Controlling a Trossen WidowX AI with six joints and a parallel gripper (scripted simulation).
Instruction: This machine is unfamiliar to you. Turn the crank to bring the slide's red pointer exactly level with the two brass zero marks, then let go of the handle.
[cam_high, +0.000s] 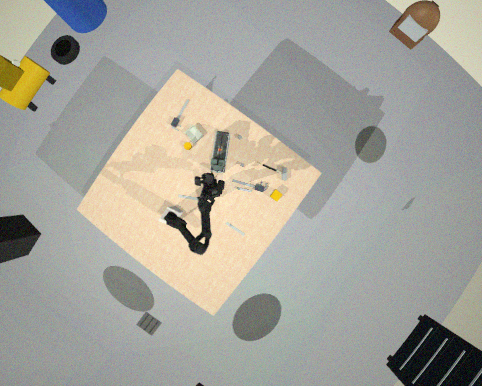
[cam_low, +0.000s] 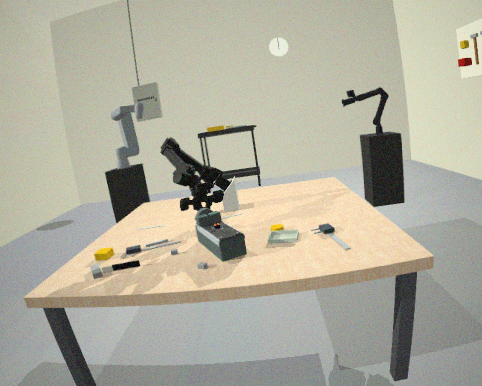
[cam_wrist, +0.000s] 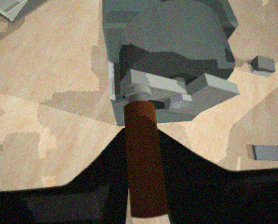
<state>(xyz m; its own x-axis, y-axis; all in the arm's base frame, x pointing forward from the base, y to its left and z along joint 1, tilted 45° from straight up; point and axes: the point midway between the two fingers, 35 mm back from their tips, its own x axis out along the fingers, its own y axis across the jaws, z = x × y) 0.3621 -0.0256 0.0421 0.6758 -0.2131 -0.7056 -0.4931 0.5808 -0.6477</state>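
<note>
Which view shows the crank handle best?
Wrist: the brown handle fills the foreground, gripper shut on it. In top and exterior I can't make it out; they show only the arm's end beside the machine.
</note>
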